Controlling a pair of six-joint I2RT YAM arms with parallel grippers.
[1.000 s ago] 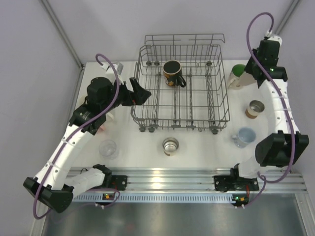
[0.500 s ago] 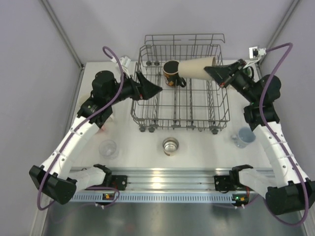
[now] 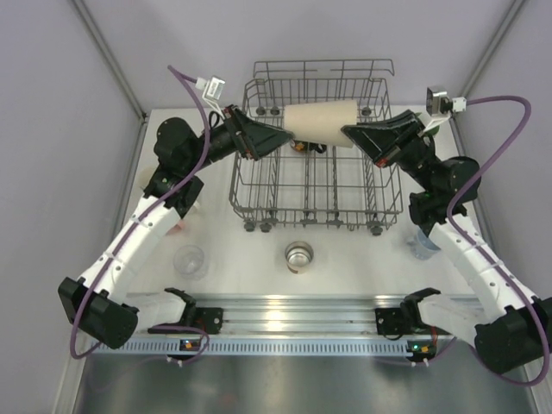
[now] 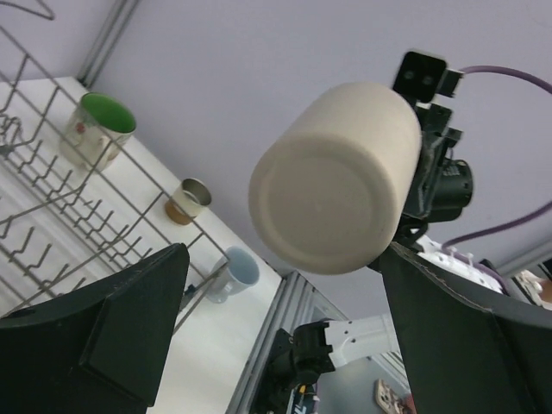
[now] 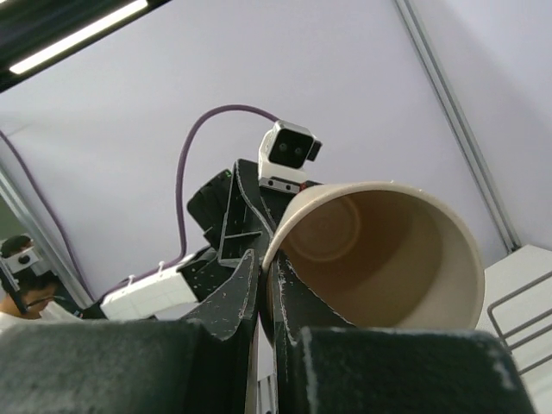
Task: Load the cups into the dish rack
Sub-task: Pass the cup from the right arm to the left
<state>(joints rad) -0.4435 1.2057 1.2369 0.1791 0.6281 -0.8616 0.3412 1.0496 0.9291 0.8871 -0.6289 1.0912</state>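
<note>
Overhead; wrist views seemingly opposed, cup [image 4: 332, 177] between

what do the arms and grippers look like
The left arm and right arm have white tubular links with black joint housings. Each carries a purple cable looping to a small white wrist camera. The left gripper and right gripper are black and wedge-shaped; the right one's edges look scuffed pale.
</note>
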